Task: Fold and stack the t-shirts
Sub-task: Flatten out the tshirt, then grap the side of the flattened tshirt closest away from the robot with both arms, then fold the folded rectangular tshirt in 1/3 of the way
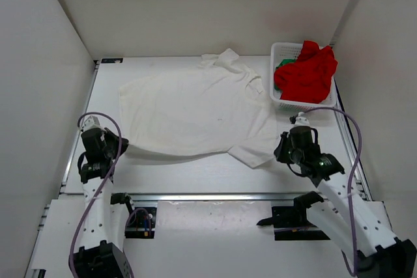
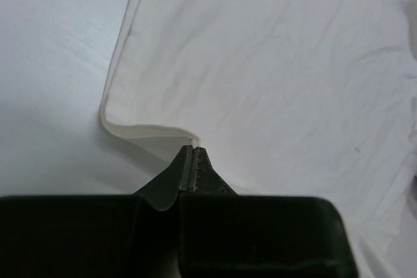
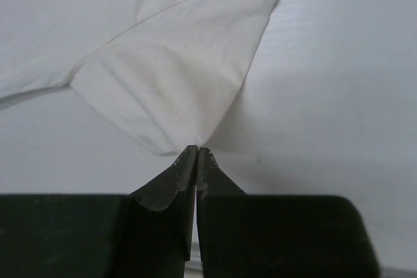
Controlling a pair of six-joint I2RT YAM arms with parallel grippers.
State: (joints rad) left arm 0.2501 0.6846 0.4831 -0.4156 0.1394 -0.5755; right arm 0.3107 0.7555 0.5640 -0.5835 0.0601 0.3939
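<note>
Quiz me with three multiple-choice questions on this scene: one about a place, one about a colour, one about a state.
1. The basket stands: A far right; B near left; C centre.
2. The spread shirt is: A white; B blue; C black.
3. Both sets of jaws are: A wide open; B shut on the shirt; C gripping the basket.
Key: 1 A, the top view shows it there. 2 A, the cloth is plainly white. 3 B, each wrist view shows shut jaws pinching cloth.

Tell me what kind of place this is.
Probably a robot lab cell, not a home: plain walls box in the table, arms are bolted to its edge, and only a shirt and a basket of clothes lie on it.
</note>
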